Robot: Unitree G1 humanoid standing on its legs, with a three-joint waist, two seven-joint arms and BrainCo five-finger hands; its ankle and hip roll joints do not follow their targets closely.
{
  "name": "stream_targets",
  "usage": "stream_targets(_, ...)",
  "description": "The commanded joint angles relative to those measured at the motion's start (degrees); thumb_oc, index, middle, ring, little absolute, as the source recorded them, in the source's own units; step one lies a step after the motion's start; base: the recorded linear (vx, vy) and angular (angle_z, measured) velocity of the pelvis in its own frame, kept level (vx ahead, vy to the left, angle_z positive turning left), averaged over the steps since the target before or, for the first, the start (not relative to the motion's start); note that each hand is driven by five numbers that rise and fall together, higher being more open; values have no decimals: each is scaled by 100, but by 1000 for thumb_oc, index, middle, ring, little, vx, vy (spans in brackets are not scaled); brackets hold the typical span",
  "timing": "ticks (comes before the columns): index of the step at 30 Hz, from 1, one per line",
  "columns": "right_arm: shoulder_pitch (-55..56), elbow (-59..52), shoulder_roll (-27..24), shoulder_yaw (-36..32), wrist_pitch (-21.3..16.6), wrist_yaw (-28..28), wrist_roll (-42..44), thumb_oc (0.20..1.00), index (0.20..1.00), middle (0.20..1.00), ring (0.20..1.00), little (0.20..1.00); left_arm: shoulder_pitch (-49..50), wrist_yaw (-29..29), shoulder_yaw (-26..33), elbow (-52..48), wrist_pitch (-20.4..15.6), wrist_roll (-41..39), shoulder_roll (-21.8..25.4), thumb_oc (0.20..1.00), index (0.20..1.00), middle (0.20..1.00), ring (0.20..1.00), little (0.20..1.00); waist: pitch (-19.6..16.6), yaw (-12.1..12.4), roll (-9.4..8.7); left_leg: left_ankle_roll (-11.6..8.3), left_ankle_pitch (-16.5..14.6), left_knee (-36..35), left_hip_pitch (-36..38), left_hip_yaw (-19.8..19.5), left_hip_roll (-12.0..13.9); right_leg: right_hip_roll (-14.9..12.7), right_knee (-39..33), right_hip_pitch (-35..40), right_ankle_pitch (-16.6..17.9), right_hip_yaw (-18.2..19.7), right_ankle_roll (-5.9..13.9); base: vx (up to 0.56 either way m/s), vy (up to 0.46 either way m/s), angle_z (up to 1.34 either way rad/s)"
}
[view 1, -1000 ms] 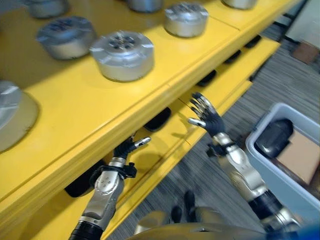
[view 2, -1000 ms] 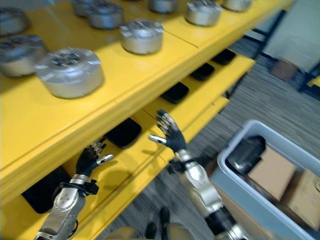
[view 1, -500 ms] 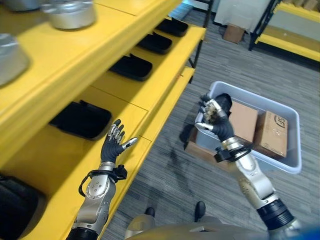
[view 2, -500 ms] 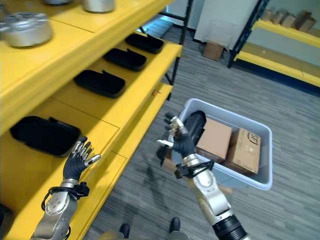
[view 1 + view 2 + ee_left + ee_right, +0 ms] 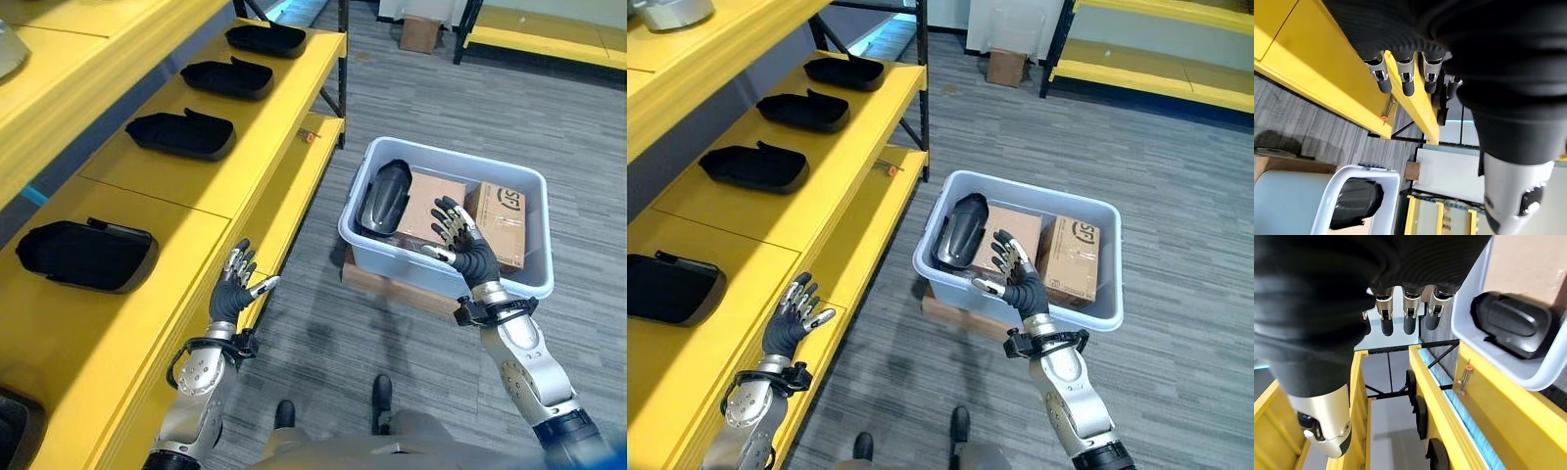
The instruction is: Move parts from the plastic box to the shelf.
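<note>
Right hand [image 5: 472,257] fingers apart over grey plastic box [image 5: 443,284], black part [image 5: 383,197] just beyond fingertips, left hand [image 5: 232,294] fingers spread beside yellow shelf [image 5: 186,206]

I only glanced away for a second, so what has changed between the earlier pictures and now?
The robot's view swung away from the yellow shelf toward the plastic box on the floor. The right hand travelled from the shelf edge to above the box, near the black part. It has gripped nothing. The left hand stayed open by the shelf edge.
</note>
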Motion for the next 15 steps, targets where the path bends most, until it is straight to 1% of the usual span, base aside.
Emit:
stream_targets(1,-173,-353,44,113,-466,110,68,1000,1000,1000,1000,1000,18,-108,268,-396,-332,90,214,1000,1000,1000,1000,1000,-2,83,-388,-106,1154,838,155,-10,136,-305,146,51,-183,382,197,64,-211,-36)
stream_targets(2,-186,-339,65,142,-481,119,86,1000,1000,1000,1000,1000,53,-127,304,-425,-324,64,221,1000,1000,1000,1000,1000,66,144,-477,-71,1368,1385,-62,-98,110,-222,131,129,-203,462,105,30,-248,-42)
stream_targets(3,-164,-355,73,152,-499,122,91,1000,1000,1000,1000,1000,94,-137,341,-453,-317,62,250,1000,1000,1000,1000,1000,178,191,-574,15,1478,2025,-410,-177,85,-193,123,206,-222,512,11,-10,-284,-56)
stream_targets(4,-166,-378,55,163,-506,135,73,1000,1000,1000,1000,1000,93,-142,324,-461,-300,80,292,1000,1000,1000,1000,1000,353,295,-681,132,1581,2811,-837,-442,-80,-185,137,284,-216,553,-70,-53,-217,-56)
stream_targets(5,-192,-400,23,177,-516,130,52,1000,1000,1000,1000,1000,79,-146,314,-482,-299,73,313,1000,1000,1000,1000,1000,453,360,-745,245,1536,3187,-1117,-600,-293,-205,133,321,-228,617,-99,-51,-118,-43)
stream_targets(6,-235,-392,12,182,-515,67,7,1000,1000,1000,1000,1000,31,-94,285,-477,-282,71,301,1000,1000,1000,1000,1000,537,430,-787,343,1248,3332,-1467,-799,-600,-275,123,347,-286,676,-62,42,42,-24)
stream_targets(7,-270,-344,7,130,-505,-3,-34,1000,1000,1000,1000,1000,1,-69,308,-465,-268,44,281,1000,1000,1000,1000,1000,593,519,-787,347,835,2716,-1780,-1005,-886,-324,93,466,-324,811,40,125,160,-16)
stream_targets(8,-320,-306,20,129,-523,-31,-65,1000,1000,1000,1000,1000,5,-50,330,-468,-287,32,277,1000,1000,1000,1000,1000,569,528,-757,277,820,2090,-1759,-1096,-793,-317,62,503,-350,895,108,195,214,15)
stream_targets(9,-337,-253,23,143,-544,-43,-54,1000,1000,1000,1000,1000,23,-40,331,-455,-319,39,279,1000,1000,1000,1000,1000,601,582,-745,237,936,1306,-1683,-1150,-649,-323,80,545,-379,1015,133,126,148,-15)
stream_targets(10,-337,-253,24,143,-544,-43,-54,1000,1000,1000,1000,1000,23,-40,331,-455,-319,39,280,1000,1000,1000,1000,1000,611,591,-751,237,949,1276,-1655,-1138,-646,-325,81,554,-380,1025,132,222,306,-78)
stream_targets(11,-268,-212,12,115,-544,-69,-127,1000,1000,1000,1000,1000,20,-52,252,-386,-341,87,265,1000,1000,1000,1000,1000,595,708,-562,-35,1381,-46,-1642,-1417,-502,-262,-92,807,-457,1287,194,185,343,-86)
stream_targets(12,-188,-233,43,56,-516,-83,-160,1000,1000,1000,1000,1000,-11,-48,217,-346,-335,86,217,1000,1000,1000,1000,1000,588,653,-519,-79,1355,31,-1636,-1163,-464,-324,-145,891,-477,1302,232,258,573,-72)
stream_targets(13,-113,-178,135,66,-475,-13,-180,1000,1000,1000,1000,1000,7,-118,203,-355,-378,19,166,1000,1000,1000,1000,1000,471,680,-417,-61,1143,0,-1318,-1439,-463,-395,-200,909,-469,1484,306,98,331,-34)
stream_targets(14,-108,-180,134,65,-473,-13,-181,1000,1000,1000,1000,1000,9,-121,201,-352,-381,17,166,1000,1000,1000,1000,1000,468,690,-415,-62,1141,-11,-1308,-1428,-455,-391,-209,915,-463,1493,304,125,399,-65)
stream_targets(15,-16,-199,163,25,-456,24,-213,1000,1000,1000,1000,1000,-19,-158,171,-346,-404,-12,129,1000,1000,1000,1000,1000,409,623,-384,-54,1049,136,-1289,-1262,-479,-562,-212,935,-431,1460,387,117,293,-87)
